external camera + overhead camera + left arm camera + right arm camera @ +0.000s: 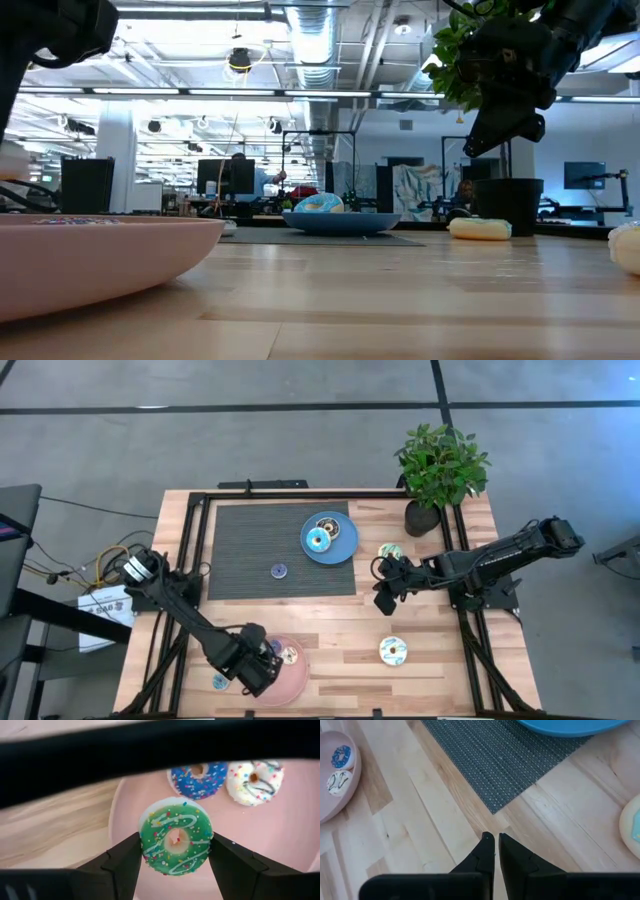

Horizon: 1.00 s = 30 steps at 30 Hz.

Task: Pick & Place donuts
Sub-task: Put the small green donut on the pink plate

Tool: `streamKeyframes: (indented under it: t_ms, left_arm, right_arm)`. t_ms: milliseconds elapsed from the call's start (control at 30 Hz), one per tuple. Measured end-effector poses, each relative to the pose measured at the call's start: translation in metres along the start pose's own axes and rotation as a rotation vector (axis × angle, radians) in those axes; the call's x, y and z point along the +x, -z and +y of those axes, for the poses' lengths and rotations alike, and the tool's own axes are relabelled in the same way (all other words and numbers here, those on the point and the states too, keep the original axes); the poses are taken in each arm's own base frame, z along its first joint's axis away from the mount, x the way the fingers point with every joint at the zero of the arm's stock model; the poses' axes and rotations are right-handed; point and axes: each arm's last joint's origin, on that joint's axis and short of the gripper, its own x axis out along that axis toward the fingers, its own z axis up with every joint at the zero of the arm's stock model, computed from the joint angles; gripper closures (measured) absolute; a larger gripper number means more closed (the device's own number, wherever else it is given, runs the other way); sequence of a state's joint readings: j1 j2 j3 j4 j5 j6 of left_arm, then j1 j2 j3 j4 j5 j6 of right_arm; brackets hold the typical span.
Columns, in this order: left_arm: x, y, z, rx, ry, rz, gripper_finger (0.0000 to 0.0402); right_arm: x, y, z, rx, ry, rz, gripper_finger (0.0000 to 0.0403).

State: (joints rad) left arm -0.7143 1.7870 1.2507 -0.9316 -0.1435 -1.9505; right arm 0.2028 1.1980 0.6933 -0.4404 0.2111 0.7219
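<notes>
My left gripper (176, 865) hangs over the pink plate (295, 682) at the table's near left and is shut on the small green donut (176, 842). A blue donut (197, 777) and a pale sprinkled one (255, 780) lie on that plate. The blue plate (345, 550) on the mat holds a cyan donut (318, 540) and a dark brown one (327, 525). A purple donut (278, 570) lies on the mat. Cream donuts (390, 550) (393, 650) and a small cyan one (220, 682) lie on the wood. My right gripper (495, 840) is shut, empty, above bare wood right of the mat. My left gripper pinches the green donut by its outer rim (145, 845), one finger on each of two opposite sides, coming from above and pointing down. The frosted face is turned toward the wrist camera. The donut is over the pink plate; whether it touches the plate I cannot tell.
A potted plant (440, 470) stands at the table's far right corner. The grey mat (250, 545) covers the far middle. A black frame rail (465, 590) runs along the sides. Bare wood lies between the pink plate and the near cream donut.
</notes>
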Motion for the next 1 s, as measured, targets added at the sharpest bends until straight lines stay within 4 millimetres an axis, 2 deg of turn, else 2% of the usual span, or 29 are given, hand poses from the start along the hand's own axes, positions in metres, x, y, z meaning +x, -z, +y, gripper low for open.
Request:
streamKeyframes:
  t_ms: [267, 600, 833, 1000]
  left_arm:
    - [0.011, 0.001, 0.004, -0.011, 0.017, -0.006, 0.0191]
    - [0.013, 0.003, 0.004, -0.024, 0.05, -0.02, 0.0191]
    - [0.026, 0.025, 0.002, -0.027, 0.059, -0.018, 0.0191]
    - [0.026, 0.027, -0.001, -0.043, 0.052, -0.029, 0.0191]
  right_arm:
    - [0.0, 0.0, 0.0, -0.023, 0.0, 0.0, 0.0386]
    - [0.0, 0.0, 0.0, -0.024, 0.0, 0.0, 0.0386]
    - [0.0, 0.0, 0.0, -0.025, 0.002, 0.006, 0.0386]
    - [0.0, 0.001, -0.001, -0.029, 0.005, 0.01, 0.0386]
